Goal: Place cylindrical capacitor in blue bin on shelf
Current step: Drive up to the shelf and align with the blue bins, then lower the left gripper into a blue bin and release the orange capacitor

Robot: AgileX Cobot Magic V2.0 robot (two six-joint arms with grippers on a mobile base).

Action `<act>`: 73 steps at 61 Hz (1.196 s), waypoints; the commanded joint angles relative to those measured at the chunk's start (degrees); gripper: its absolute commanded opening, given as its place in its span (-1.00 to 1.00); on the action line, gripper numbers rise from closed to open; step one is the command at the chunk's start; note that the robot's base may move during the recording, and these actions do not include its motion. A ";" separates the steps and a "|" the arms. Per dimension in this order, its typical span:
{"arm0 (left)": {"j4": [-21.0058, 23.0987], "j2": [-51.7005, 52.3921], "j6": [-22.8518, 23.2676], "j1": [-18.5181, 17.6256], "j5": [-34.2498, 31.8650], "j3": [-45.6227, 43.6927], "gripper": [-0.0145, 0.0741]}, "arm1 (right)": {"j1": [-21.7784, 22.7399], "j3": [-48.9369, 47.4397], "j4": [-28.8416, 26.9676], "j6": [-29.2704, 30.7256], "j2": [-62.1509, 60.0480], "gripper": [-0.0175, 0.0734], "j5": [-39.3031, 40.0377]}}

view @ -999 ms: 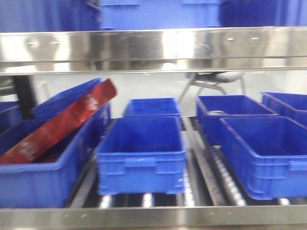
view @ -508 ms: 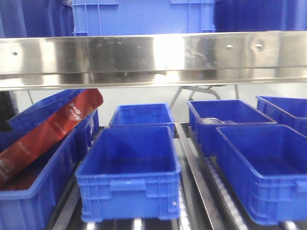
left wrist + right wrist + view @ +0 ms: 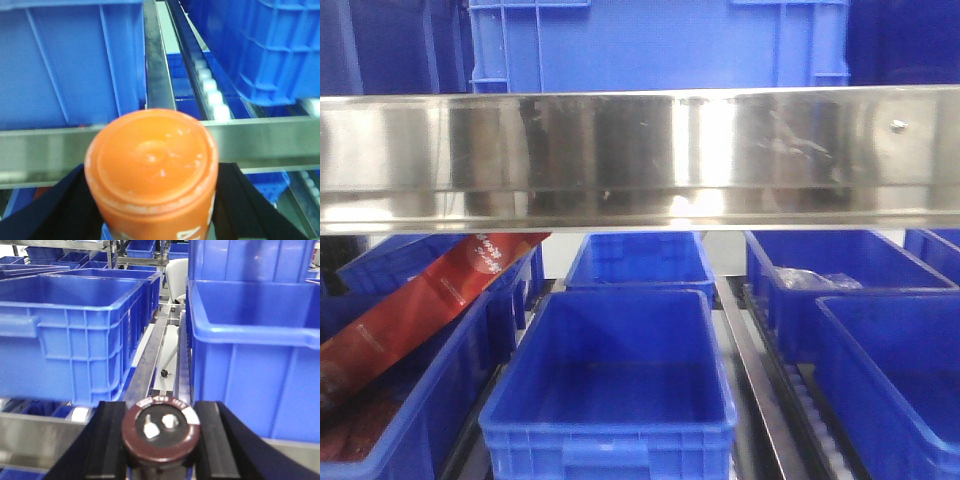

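**Right gripper** (image 3: 161, 434): clenched on the cylindrical capacitor (image 3: 161, 426). The part sits upright between the two black fingers (image 3: 111, 435), terminals up, and appears lower than the nearby bin rims.

**Left gripper** (image 3: 151, 210): closed around an orange-topped container (image 3: 151, 155), which is no part of this task. Neither arm shows in the front view.

**Shelf** (image 3: 640, 150): the steel front rail crosses the front view. Beneath it the centre blue bin (image 3: 610, 428) is open and empty. The bin to the left holds a red packet (image 3: 430, 295).

**Assessment** — the part is being carried and has not yet been dropped in the bin. In the right wrist view the capacitor faces the gap between the left-hand bin (image 3: 70, 335) and the right-hand bin (image 3: 255, 380). The arm therefore needs to rise above a rim and shift sideways before advancing.

**Recommended:** keep clear of the rail's underside, centre over the bin floor, lower, then let go. The part is round and likely to roll if released from height.
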State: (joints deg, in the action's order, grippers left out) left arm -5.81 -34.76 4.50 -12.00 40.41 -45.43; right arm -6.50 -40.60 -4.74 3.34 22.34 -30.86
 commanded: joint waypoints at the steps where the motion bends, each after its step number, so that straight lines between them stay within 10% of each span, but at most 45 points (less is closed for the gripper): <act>1: 0.11 0.37 0.20 -0.41 -1.48 0.04 -0.92 | -0.15 -0.54 0.39 0.16 -0.31 -0.97 1.32; 73: 0.11 0.37 0.20 -0.41 -1.48 0.04 -0.92 | -0.15 -0.54 0.39 0.16 -0.31 -0.97 1.32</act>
State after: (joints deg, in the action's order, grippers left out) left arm -5.81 -34.76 4.50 -12.00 40.41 -45.43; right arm -6.50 -40.60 -4.74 3.34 22.34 -30.86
